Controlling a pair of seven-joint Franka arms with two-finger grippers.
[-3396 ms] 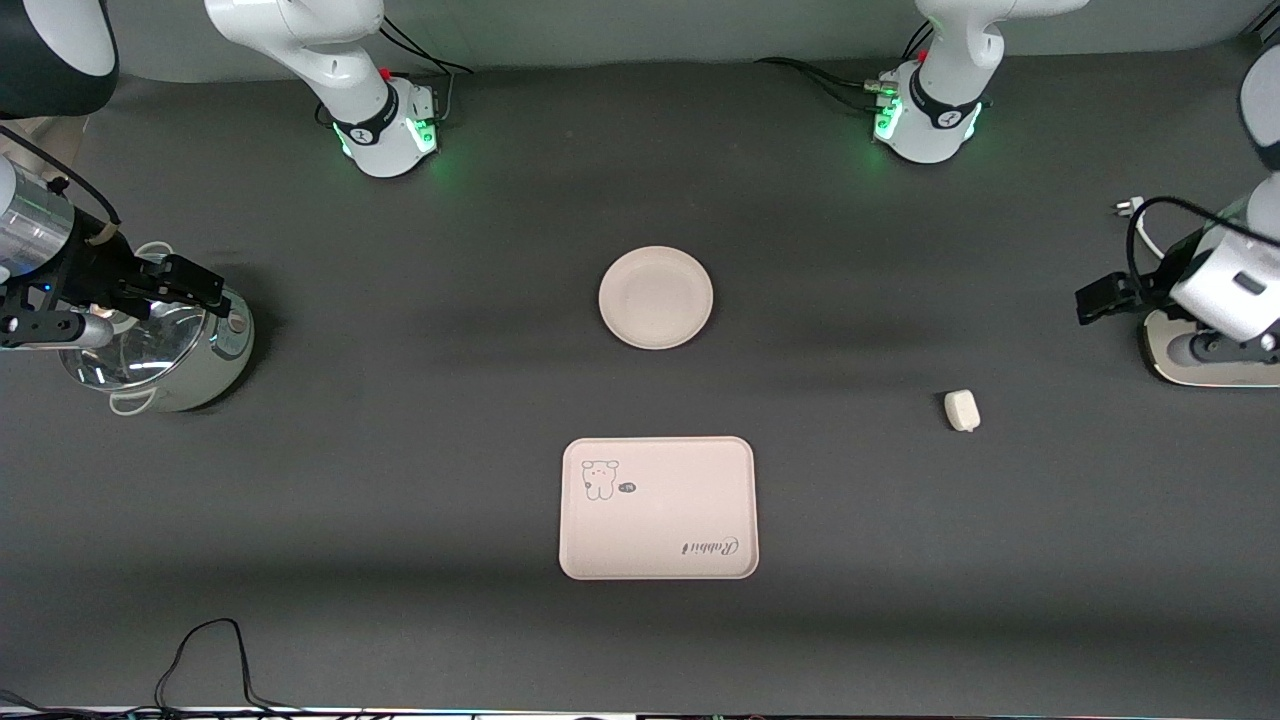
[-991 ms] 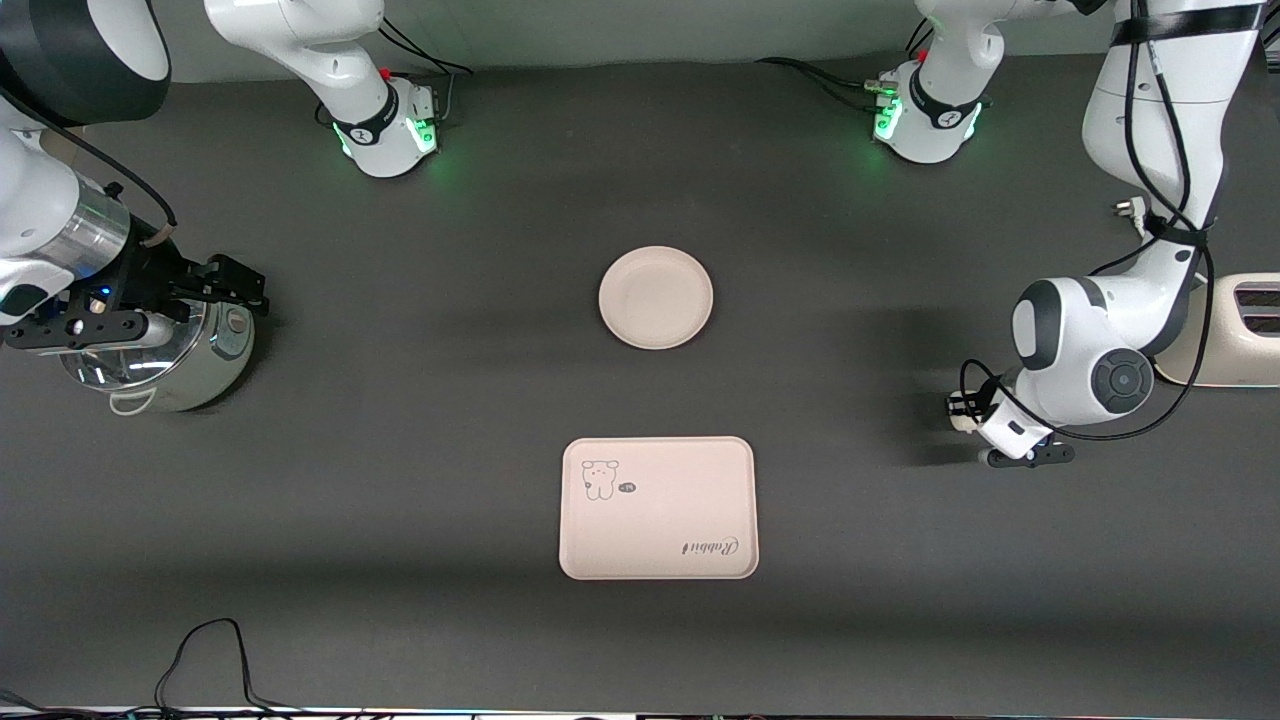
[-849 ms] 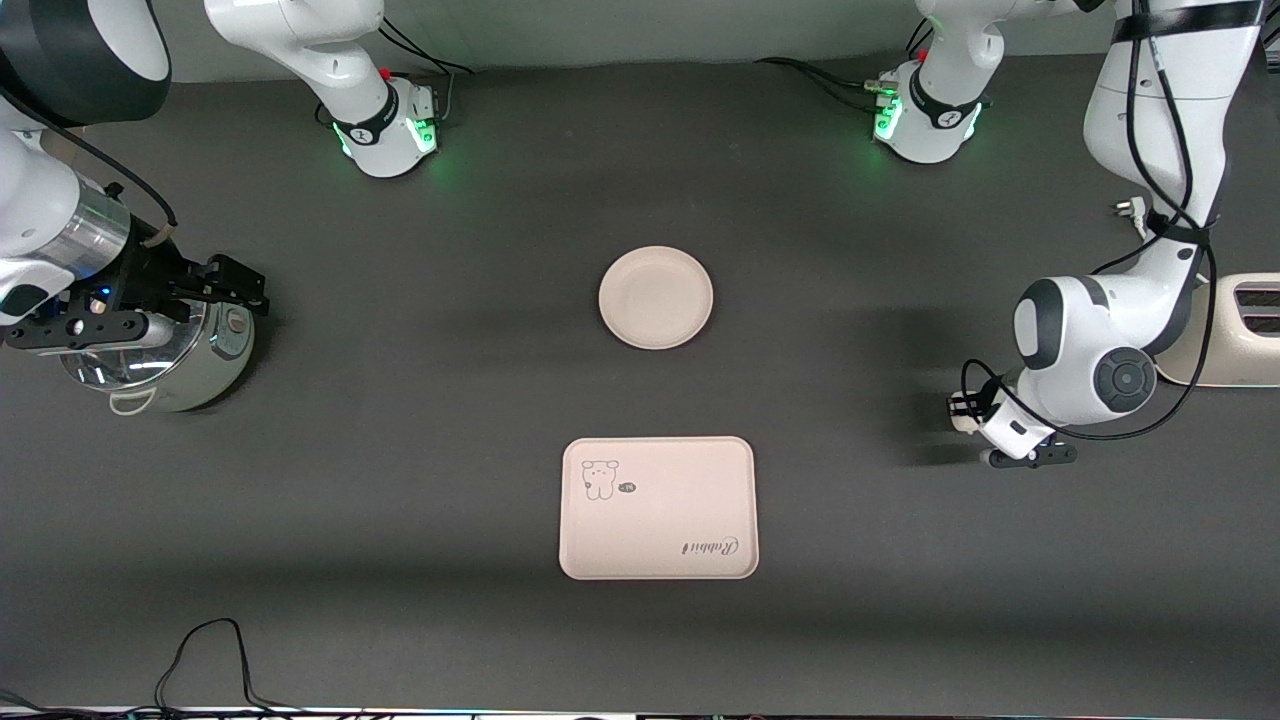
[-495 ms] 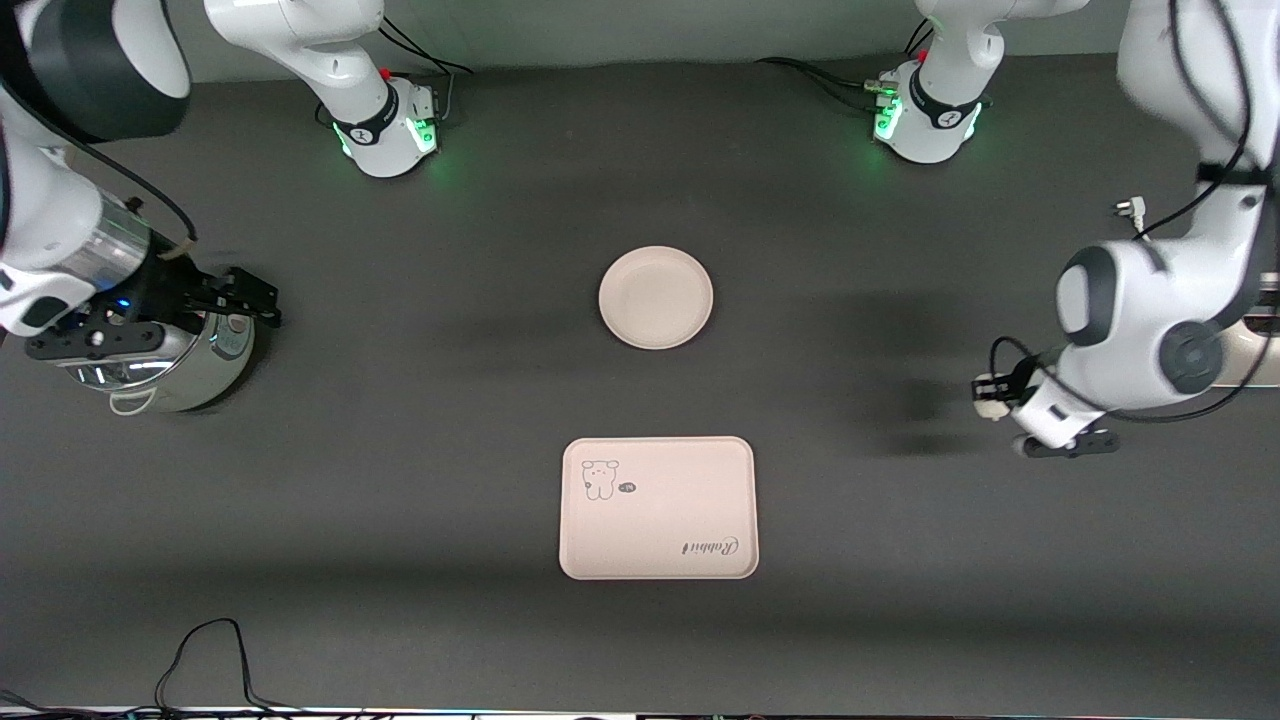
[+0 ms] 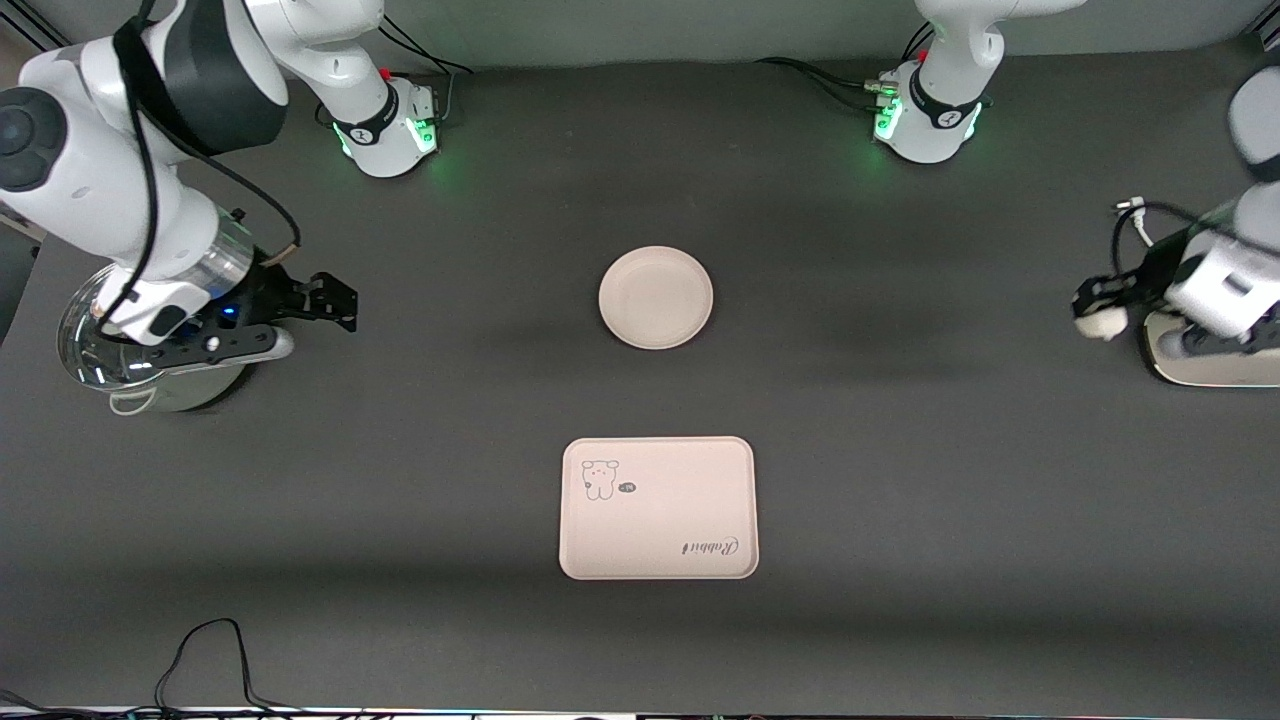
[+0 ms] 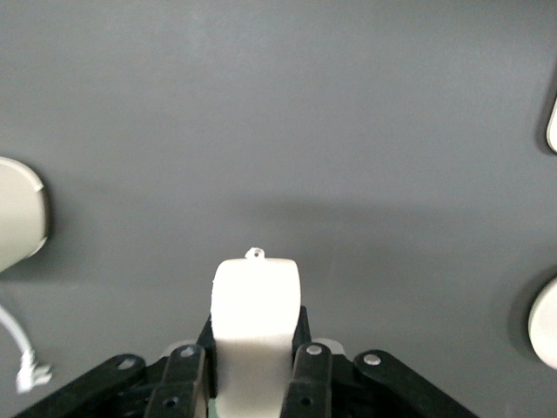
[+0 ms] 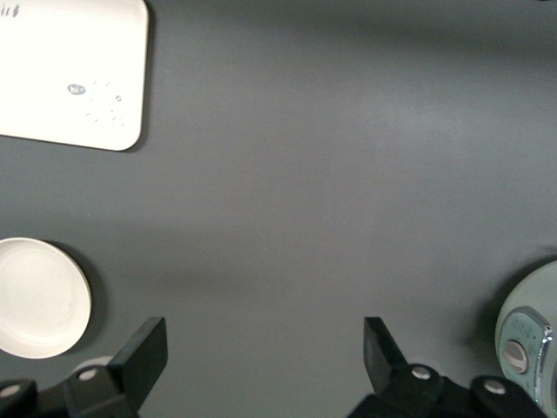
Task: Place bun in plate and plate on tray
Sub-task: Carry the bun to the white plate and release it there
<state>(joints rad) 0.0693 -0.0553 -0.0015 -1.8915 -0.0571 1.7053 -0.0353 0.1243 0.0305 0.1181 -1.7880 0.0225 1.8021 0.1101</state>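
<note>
The bun (image 5: 1100, 324), a small off-white lump, hangs in the air with my left gripper (image 5: 1096, 308) shut on it, over the table at the left arm's end. In the left wrist view the bun (image 6: 257, 300) sits squeezed between the black fingers (image 6: 311, 370). The round cream plate (image 5: 656, 297) lies empty at mid table. Nearer the front camera lies the rectangular tray (image 5: 658, 508) with its bear drawing. My right gripper (image 5: 343, 304) stands open and empty above the table beside a pot. Its wrist view shows the plate (image 7: 39, 298) and a corner of the tray (image 7: 70, 70).
A pale green pot with a shiny lid (image 5: 150, 372) stands under the right arm at its end of the table. A cream appliance (image 5: 1210, 365) and a white plug (image 5: 1128, 205) sit at the left arm's end. A black cable (image 5: 210, 650) loops at the front edge.
My left gripper has lifted the bun off the table and carried it up toward the left arm's end. The right arm has swung from over the pot toward the middle.
</note>
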